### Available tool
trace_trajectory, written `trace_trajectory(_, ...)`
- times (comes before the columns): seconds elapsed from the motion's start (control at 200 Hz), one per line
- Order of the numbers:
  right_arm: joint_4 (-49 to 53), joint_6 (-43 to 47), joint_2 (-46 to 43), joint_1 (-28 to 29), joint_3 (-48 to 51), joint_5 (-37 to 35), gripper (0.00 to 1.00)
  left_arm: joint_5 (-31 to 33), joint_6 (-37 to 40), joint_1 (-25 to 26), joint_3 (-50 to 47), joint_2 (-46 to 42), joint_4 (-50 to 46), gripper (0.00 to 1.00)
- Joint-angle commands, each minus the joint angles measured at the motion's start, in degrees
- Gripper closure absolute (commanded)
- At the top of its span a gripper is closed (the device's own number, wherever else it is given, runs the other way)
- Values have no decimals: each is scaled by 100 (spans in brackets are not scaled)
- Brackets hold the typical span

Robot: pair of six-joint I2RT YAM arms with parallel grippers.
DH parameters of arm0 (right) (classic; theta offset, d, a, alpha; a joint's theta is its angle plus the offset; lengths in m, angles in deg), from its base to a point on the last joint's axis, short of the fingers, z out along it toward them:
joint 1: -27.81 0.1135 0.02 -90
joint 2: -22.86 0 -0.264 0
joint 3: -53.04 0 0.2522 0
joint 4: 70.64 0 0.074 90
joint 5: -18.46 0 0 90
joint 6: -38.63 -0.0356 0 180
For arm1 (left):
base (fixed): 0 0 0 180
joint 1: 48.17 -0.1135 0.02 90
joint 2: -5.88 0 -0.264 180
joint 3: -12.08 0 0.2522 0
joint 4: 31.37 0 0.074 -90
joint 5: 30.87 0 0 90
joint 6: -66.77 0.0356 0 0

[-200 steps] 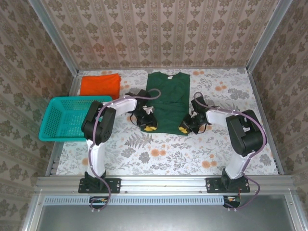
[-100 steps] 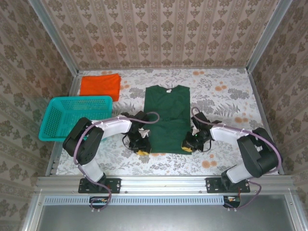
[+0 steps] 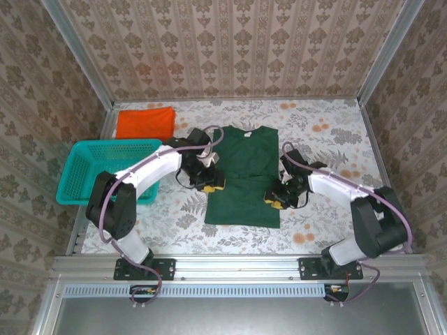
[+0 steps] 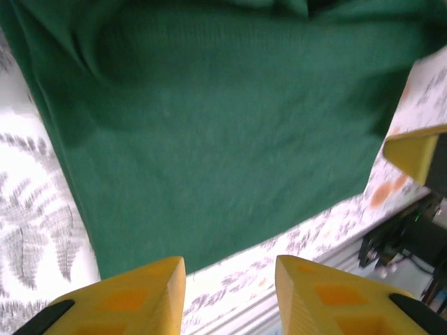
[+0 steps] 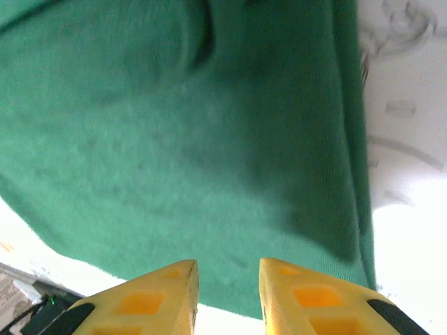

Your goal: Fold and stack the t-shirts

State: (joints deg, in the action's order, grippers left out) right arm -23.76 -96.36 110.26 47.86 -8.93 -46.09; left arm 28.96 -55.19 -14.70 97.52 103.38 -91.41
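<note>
Dark green t-shirt (image 3: 244, 174) flat between left gripper (image 3: 214, 183) and right gripper (image 3: 272, 199), wrist views: both jaw pairs slightly spread, empty, shirt hem just ahead of them, top view: folded orange t-shirt (image 3: 144, 123) beyond left gripper, teal mesh basket (image 3: 105, 171) outboard.

Top cam overhead; both wrist cams close over green t-shirt (image 3: 243, 199).
</note>
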Motion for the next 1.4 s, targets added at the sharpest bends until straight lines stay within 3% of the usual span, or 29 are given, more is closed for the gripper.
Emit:
trace_trajectory(0.0, 213, 248, 438, -88, -452, -190, 70, -121, -386, -183, 71, 368, 326, 61)
trace_trajectory(0.27, 679, 463, 1207, -573, -1365, -322, 71, -269, -564, -462, 707, 1129, 521, 54)
trace_trajectory(0.595, 495, 141, 1839, -984, -1886, 66, 72, -428, -1119, -677, 1064, 1620, 1028, 50)
trace_trajectory(0.83, 391, -181, 1870, -1175, -2306, 158, 70, 379, -809, -693, 1561, 1346, 526, 46)
trace_trajectory(0.915, 81, -159, 1573, -1132, -2213, 201, 70, 427, -459, -605, 1743, 1229, 418, 53)
trace_trajectory(1.06, -430, -195, 1234, -853, -1869, 607, 74, -212, 303, -113, 2496, 1669, -242, 73)
trace_trajectory(1.15, -634, -344, 1227, -564, -1691, 790, 77, -522, 660, 221, 2831, 2048, -523, 80)
trace_trajectory(1.25, -750, -462, 1400, -276, -1695, 800, 78, -855, 777, 377, 3087, 2431, -676, 83)
trace_trajectory(1.395, -1026, -845, 1782, -135, -1790, 747, 79, -711, 863, 414, 3171, 2732, -708, 83)
